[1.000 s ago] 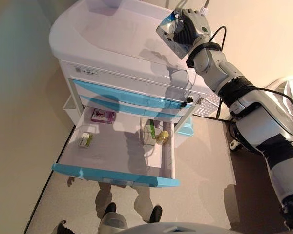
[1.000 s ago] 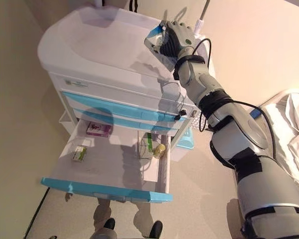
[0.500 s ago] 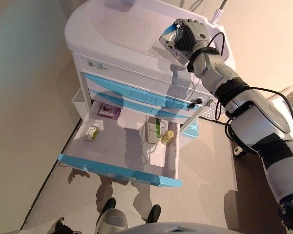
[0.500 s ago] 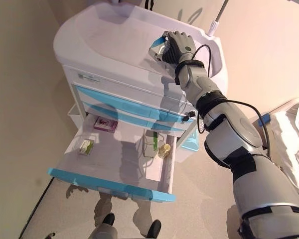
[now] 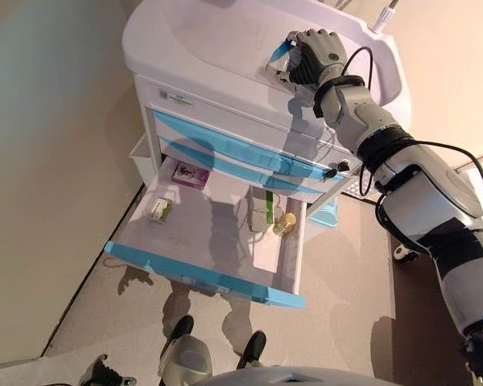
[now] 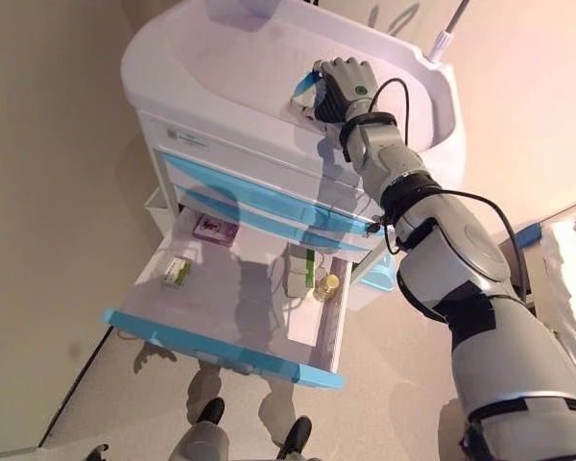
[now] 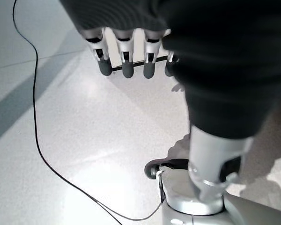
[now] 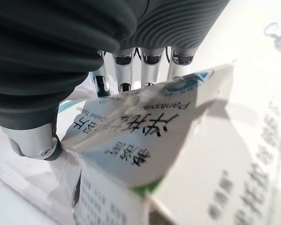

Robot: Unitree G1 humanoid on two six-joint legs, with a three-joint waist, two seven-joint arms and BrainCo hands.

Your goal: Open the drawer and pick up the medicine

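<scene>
I see my right hand (image 5: 312,58) in the upper centre-right of the head view, over the white top of the medical cart (image 5: 201,48). Its fingers (image 8: 151,63) and thumb are curled round a white and blue medicine box (image 8: 178,154), which it holds down at the cart's recessed top; from the head views I think the box is touching that surface, though I cannot be sure. In the right wrist view the box fills most of the frame, its flap bent and crumpled under the fingers.

Below, in the middle of the frame, the bottom drawer (image 5: 201,276) with its blue front stands pulled well out, while the two blue-fronted drawers above it are closed. Inside the open drawer I see a pink box (image 5: 190,175) at the back left, a small green and white box (image 5: 160,211) toward the left side, and on the right a green and white carton (image 5: 263,211) with a small yellow bottle (image 5: 285,223) just beside it. These four lie apart from the hand.

My left hand (image 7: 131,56) shows in its own wrist view and at the bottom left edge of the left eye view, hanging over the pale floor (image 7: 75,140) with its fingers straight and relaxed, holding nothing.
</scene>
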